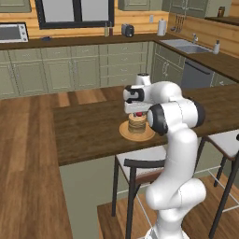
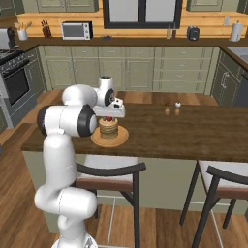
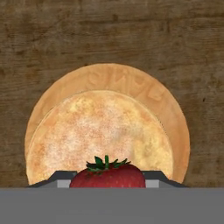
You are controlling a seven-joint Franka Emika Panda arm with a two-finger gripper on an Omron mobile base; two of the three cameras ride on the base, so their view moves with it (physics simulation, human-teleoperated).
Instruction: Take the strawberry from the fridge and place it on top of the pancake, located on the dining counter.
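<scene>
your gripper (image 3: 107,186) is closed on the strawberry (image 3: 107,175): in the hand view the grey finger tips press in from both sides of the red berry, its green leaves pointing toward 12 o'clock. right past the berry, at 12 o'clock from it, you see the pancake (image 3: 98,135), a round tan stack dusted pale, and its plate (image 3: 175,118) shows as a crescent rim from 9 o'clock round to 3 o'clock of the stack. the dark wood of the dining counter (image 3: 109,39) lies all around the plate.

from the left base view, the gripper (image 1: 138,113) hangs straight over the pancake (image 1: 136,125), the strawberry (image 1: 138,114) a red dot just above the top of the stack; you cannot tell whether it touches. the plate (image 1: 126,134) sits near the counter's near edge, with a stool (image 1: 140,164) at 6 o'clock below it.

in the right base view the strawberry (image 2: 109,119) sits over the pancake (image 2: 109,129), and two small shakers (image 2: 172,109) stand close together at 3 o'clock along the dining counter (image 2: 193,135).
</scene>
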